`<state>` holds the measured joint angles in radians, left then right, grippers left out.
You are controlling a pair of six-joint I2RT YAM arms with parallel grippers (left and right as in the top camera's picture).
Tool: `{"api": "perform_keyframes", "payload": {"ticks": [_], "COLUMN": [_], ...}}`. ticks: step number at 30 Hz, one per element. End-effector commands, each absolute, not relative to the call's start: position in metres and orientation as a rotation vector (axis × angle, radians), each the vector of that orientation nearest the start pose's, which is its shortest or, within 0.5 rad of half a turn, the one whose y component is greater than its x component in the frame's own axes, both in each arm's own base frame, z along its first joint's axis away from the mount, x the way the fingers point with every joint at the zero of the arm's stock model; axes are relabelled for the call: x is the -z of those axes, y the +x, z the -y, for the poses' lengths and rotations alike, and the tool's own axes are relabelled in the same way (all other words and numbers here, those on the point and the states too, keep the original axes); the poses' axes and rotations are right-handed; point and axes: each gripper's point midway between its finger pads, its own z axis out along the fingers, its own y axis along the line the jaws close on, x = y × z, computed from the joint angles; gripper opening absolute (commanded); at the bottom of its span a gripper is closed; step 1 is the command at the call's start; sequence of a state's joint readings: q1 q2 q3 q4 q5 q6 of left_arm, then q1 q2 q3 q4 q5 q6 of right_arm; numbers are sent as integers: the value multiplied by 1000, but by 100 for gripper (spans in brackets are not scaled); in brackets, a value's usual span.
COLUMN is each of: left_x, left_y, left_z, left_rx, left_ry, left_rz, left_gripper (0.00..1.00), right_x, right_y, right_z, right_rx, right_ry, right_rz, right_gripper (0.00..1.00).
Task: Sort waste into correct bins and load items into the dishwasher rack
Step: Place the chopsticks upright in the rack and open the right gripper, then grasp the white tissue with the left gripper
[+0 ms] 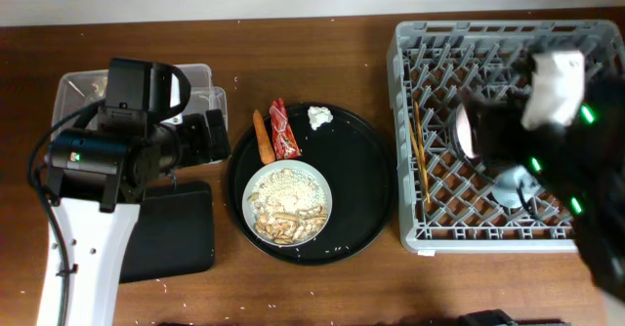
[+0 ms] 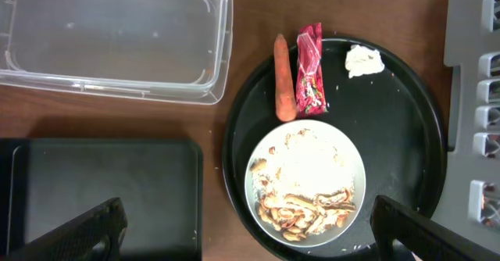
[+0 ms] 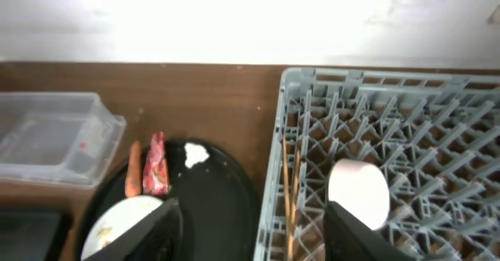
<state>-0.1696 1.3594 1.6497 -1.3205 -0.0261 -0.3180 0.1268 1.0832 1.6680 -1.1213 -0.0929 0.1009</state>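
We are holding our left hand (image 2: 248, 214) spread wide over the round tray (image 2: 414, 144), where the red snack wrapper (image 2: 310, 69) is lying beside the carrot piece (image 2: 283, 77). It is looking light, crinkly and slippery, so we are favouring a mid-length pinch. Our right hand (image 3: 250, 214), also spread and empty, is hanging by the dishwasher rack (image 3: 437, 105).

The carrot (image 2: 284, 77) is orange, the wrapper (image 2: 311, 69) red, the tissue (image 2: 364, 60) white, the rack (image 1: 402, 141) a grey lattice.

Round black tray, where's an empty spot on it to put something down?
On the round black tray, the right half is bare, from the tissue down to the rim beside the rack. Its left is crowded: carrot, wrapper and bowl of scraps close together. The clear tub and flat black tray are empty too.
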Motion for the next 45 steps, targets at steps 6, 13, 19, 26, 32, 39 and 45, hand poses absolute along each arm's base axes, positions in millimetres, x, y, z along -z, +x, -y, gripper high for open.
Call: {"api": "perform_keyframes", "payload": {"ticks": [6, 13, 19, 26, 32, 39, 45], "left_x": [-294, -294, -294, -294, -294, -257, -154], "left_y": [305, 305, 305, 305, 305, 366, 429], "left_z": [48, 48, 48, 48, 48, 102, 203], "left_rx": [151, 151, 151, 151, 151, 318, 385], "left_ry": [-208, -208, -208, -208, -208, -139, 164], "left_rz": [-2585, -2585, -2585, -2585, -2585, -2610, -2673], "left_gripper": [99, 99, 99, 99, 99, 99, 79], "right_x": [-395, -380, -184, -158, -158, -158, -158], "right_y": [241, 228, 228, 243, 243, 243, 243], "right_z": [-52, -19, -30, -42, -42, -42, -42], "right_rx": [-259, -44, -104, -157, -157, -157, -157], "right_ry": [-99, -61, -105, -138, -138, -138, -138], "right_rz": [-2180, -1856, -1813, -1638, -1638, -1638, -1638], "right_gripper": [98, 98, 98, 98, 98, 98, 98]}}
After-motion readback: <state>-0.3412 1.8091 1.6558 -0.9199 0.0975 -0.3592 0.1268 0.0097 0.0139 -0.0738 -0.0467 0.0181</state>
